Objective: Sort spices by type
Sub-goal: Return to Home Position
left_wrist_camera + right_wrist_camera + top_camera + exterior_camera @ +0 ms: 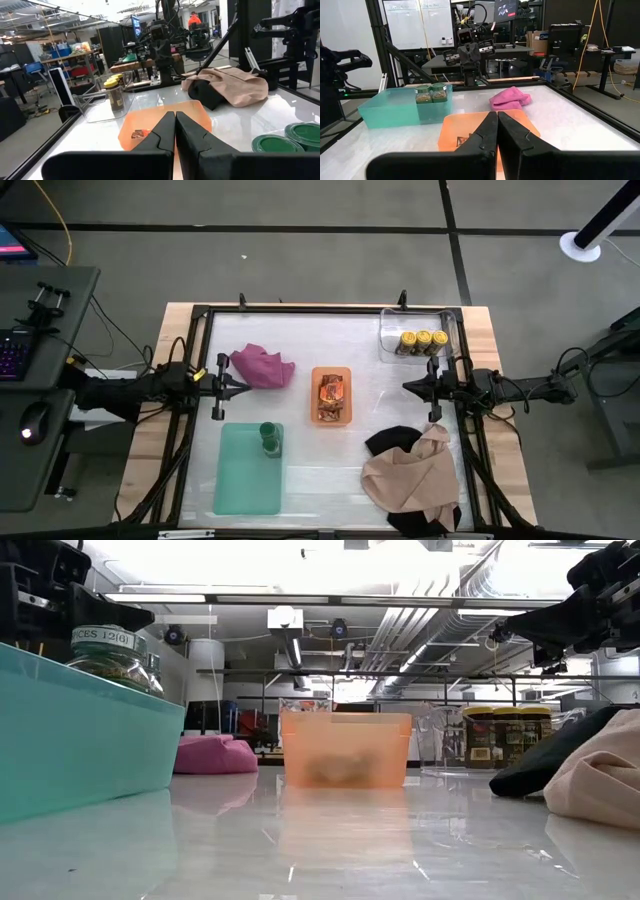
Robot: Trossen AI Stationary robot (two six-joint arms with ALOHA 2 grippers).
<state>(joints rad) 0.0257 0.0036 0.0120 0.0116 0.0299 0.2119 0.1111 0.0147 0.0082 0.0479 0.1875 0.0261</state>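
Note:
Green-lidded jars [269, 436] stand in the far end of a teal tray [248, 480], also in the right wrist view [432, 93]. Several yellow-lidded jars [421, 341] stand in a clear bin [388, 330] at the far right. Orange-and-black packets [331, 396] lie in an orange bin [331, 372] at the middle. My left gripper [243, 388] is shut and empty above the table's left side. My right gripper [410, 387] is shut and empty above the right side.
A magenta cloth [262, 365] lies left of the orange bin. A tan cloth [412, 475] lies over a black cloth [392, 440] at the near right. A black frame [300, 308] borders the table.

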